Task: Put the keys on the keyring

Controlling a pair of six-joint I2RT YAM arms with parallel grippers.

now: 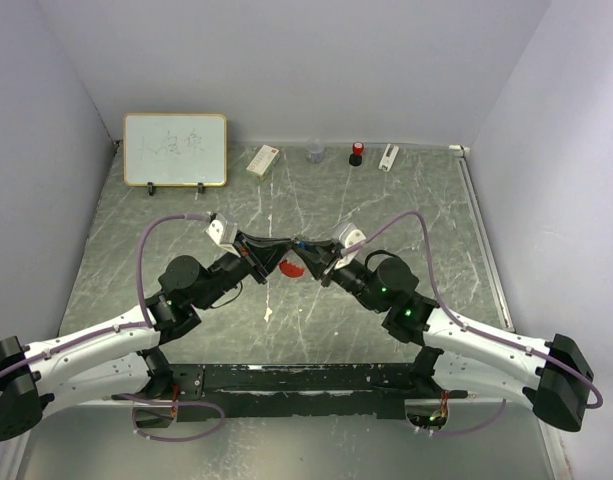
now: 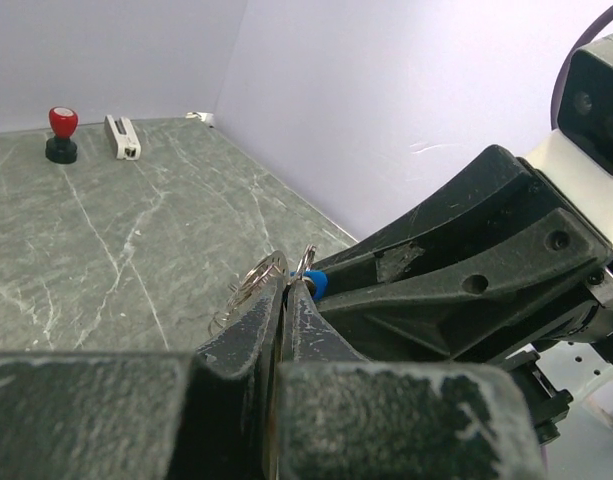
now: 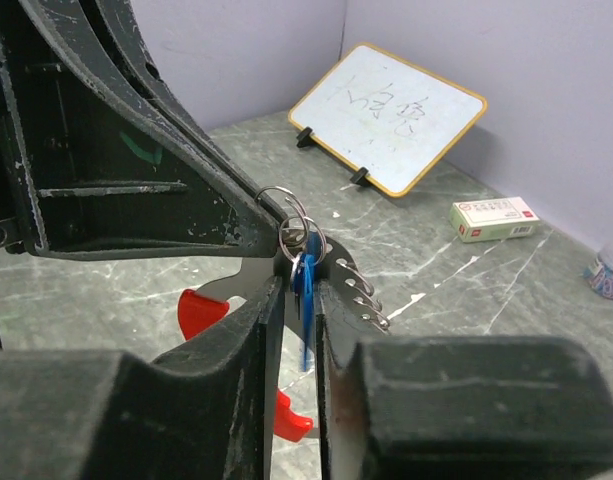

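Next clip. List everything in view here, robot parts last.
table: one, green marbled, under everything
whiteboard: one, white with yellow frame, back left
box: one, white and red, back, right of whiteboard
pot: one, clear, back centre
stamp: one, red on black base, right of pot
block: one, white, right of stamp
keyring: one, grey rings with red fob, centre
blue key: one, centre, at the rings
arms: two, white and black, near edge
left gripper: black, shut on keyring
right gripper: black, fingers either side of blue key, grip unclear
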